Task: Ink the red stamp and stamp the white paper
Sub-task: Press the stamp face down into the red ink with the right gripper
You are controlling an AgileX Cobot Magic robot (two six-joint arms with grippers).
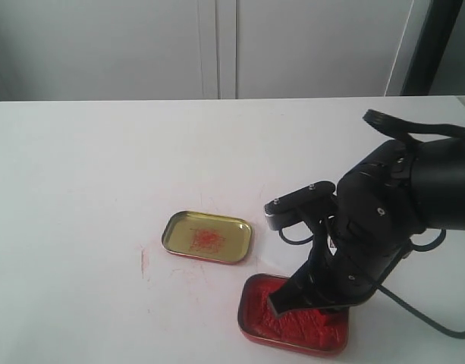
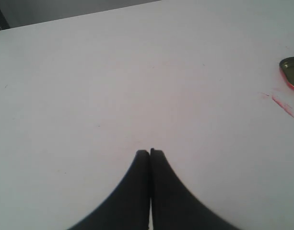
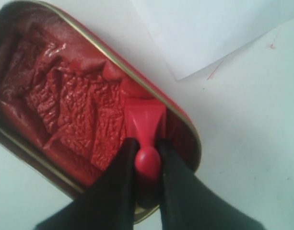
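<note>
My left gripper (image 2: 150, 152) hangs over bare table (image 1: 80, 167), fingers pressed together on nothing. Next along lies the open lid (image 1: 207, 236), smeared red inside, with a red streak (image 1: 144, 262) on the tabletop beside it. Further right, my right gripper (image 1: 284, 302) is down in the ink tin (image 1: 293, 347), clamped narrow around the knobbed handle of the red stamp (image 3: 146, 120), whose base sits on the paste close against the tin's wall. The white paper (image 3: 209, 28) lies just beyond the tin in my right wrist view; from outside I cannot pick it out against the table. My worries: the tacky paste may drag the loose tin up when I lift; the smooth knob could pivot between my fingers, tilting the base and printing unevenly; the thin sheet might cling to the stamp
</note>
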